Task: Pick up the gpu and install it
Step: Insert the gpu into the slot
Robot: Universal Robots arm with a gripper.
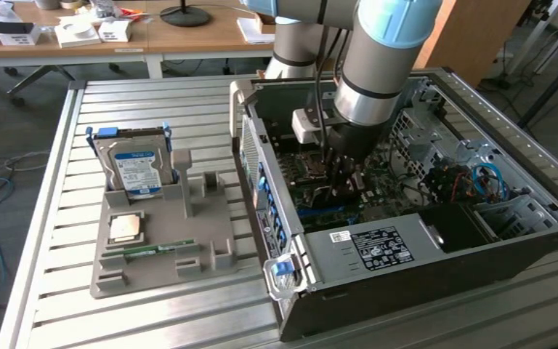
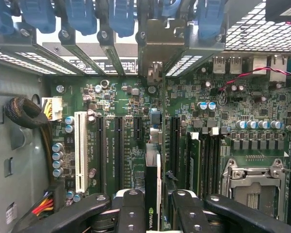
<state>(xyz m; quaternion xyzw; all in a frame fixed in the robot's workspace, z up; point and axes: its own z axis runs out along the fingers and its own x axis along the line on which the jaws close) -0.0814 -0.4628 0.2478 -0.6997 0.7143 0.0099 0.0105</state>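
Now | gpu (image 2: 153, 194) clamped edge-on between jaws | above motherboard (image 2: 136, 131) slots

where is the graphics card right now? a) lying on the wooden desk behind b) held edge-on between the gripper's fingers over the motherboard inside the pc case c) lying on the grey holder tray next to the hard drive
b: in the wrist view the graphics card stands edge-on between the gripper fingers above the motherboard slots, and the exterior view has the arm reaching into the open pc case.
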